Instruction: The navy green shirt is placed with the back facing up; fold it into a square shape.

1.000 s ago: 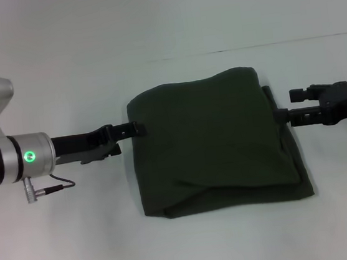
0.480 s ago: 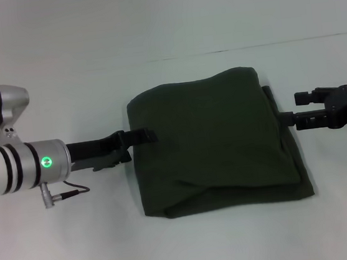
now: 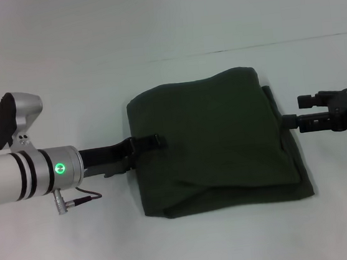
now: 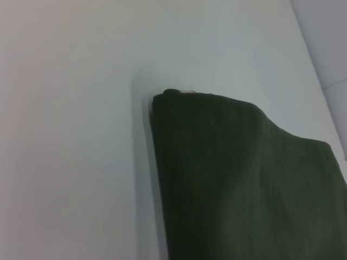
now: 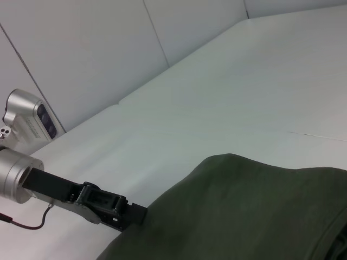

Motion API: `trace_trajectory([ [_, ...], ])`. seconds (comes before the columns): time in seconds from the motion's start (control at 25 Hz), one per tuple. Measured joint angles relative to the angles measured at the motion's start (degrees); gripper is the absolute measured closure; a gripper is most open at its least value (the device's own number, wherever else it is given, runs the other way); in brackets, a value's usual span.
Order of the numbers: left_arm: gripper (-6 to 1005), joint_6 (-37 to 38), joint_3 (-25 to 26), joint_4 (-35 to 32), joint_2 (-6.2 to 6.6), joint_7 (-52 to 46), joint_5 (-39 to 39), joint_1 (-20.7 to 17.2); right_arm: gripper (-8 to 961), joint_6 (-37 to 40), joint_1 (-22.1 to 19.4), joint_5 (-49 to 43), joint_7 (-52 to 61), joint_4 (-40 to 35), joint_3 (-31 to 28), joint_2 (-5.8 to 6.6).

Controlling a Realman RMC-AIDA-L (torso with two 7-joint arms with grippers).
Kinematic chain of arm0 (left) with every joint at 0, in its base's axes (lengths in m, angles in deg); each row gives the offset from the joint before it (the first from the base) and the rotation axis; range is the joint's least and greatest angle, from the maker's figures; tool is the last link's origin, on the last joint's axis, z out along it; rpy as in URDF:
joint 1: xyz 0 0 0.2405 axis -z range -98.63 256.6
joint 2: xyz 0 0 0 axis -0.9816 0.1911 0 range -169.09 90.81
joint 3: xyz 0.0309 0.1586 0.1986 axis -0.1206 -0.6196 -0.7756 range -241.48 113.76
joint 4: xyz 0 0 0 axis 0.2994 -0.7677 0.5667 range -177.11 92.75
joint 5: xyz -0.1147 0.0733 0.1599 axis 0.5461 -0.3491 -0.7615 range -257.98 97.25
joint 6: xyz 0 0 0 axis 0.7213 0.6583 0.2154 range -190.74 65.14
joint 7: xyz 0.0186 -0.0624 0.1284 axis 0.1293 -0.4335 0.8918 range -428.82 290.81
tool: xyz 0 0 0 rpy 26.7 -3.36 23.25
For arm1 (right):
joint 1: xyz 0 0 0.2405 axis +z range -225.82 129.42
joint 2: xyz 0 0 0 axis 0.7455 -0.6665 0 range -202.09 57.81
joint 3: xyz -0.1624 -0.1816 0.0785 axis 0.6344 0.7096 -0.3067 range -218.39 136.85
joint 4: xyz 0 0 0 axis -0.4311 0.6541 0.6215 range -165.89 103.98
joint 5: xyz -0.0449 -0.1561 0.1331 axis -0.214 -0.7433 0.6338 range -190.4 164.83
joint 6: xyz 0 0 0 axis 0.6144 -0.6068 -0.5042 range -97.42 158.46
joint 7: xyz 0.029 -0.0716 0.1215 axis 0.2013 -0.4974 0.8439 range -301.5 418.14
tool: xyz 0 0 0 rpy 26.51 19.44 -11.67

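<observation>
Two pincers flank the folded navy green shirt (image 3: 215,141): left pincer (image 3: 156,141) at 9 o'clock, apparently pressing the fold flat, right pincer (image 3: 285,120) at 3 o'clock, both open.

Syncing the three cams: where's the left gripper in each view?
Head view: the left gripper reaches in from the left side, its tip over the left edge of the navy green shirt.
Left wrist view: not in it; only the shirt's corner on the table.
Right wrist view: at lower left, the tip at the shirt's edge.
Shared landmark: the shirt's left edge.
</observation>
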Motion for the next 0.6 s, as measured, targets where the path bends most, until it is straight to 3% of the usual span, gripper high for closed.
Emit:
trace_trajectory([
  [0.44,176,-1.87,-0.07,0.12,-0.59,-0.58,-0.33,-0.24,26,0.40,-0.30,0.16,0.01,0.00,-0.11,0.09],
  [0.6,329,-1.82,-0.15,0.85,-0.59,-0.65,-0.38,-0.05,26,0.73,-0.35,0.18,0.01,0.00,-0.42,0.28],
])
